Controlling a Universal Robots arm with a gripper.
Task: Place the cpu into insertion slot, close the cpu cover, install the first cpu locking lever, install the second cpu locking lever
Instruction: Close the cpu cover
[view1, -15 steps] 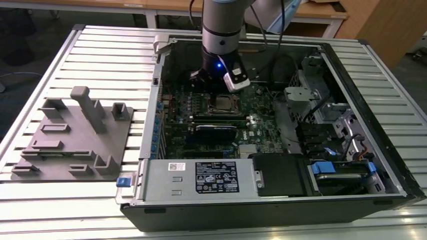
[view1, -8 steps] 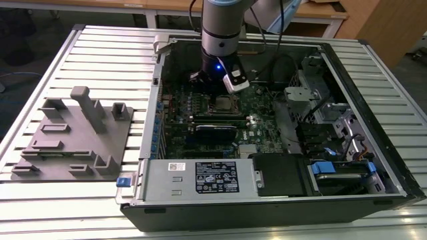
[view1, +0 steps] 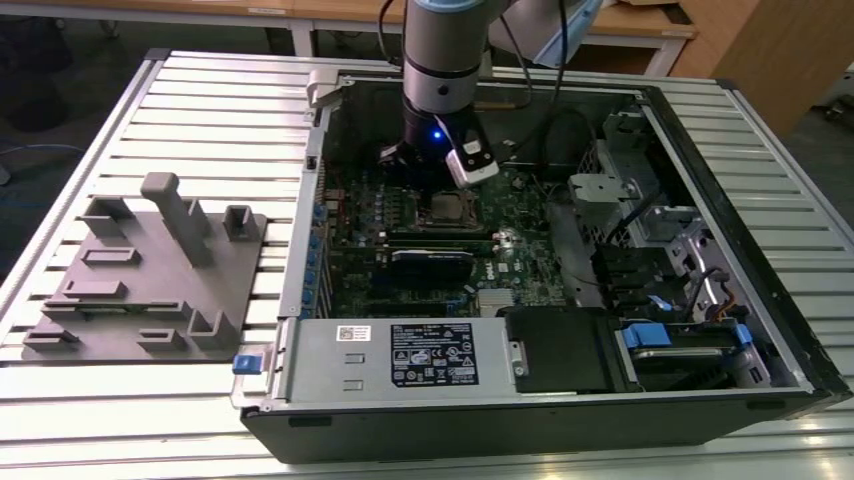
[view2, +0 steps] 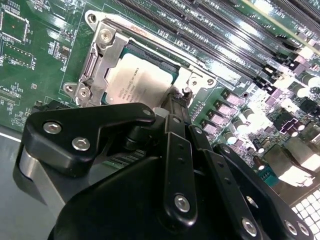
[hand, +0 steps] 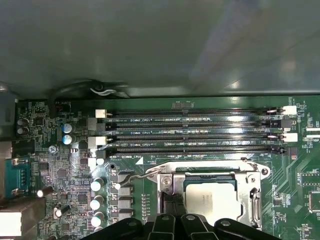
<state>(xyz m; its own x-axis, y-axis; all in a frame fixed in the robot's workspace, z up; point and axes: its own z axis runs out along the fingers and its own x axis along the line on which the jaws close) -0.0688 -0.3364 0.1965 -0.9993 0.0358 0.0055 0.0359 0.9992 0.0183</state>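
The cpu (view2: 136, 80) lies flat in its socket on the green motherboard (view1: 400, 285), its pale metal top showing through the square opening of the cpu cover (view2: 96, 64). The cover lies down around the chip. In the first wrist view the cpu (hand: 210, 200) and cover (hand: 251, 194) sit at the board's near edge, and a thin wire lever (hand: 131, 177) sticks out sideways from the socket's corner. My gripper (view2: 175, 100) is shut, its black tip down at the socket's edge beside the cover. From outside, the gripper (view1: 447, 195) hangs straight over the socket.
The open computer case (view1: 727, 200) walls in the board. Memory slots (hand: 190, 135) run beside the socket, with capacitors (hand: 97, 202) close by. A power supply (view1: 400, 355) and drive cages (view1: 667, 250) fill the case's near and right sides. A grey fixture (view1: 147, 270) lies on the slatted table.
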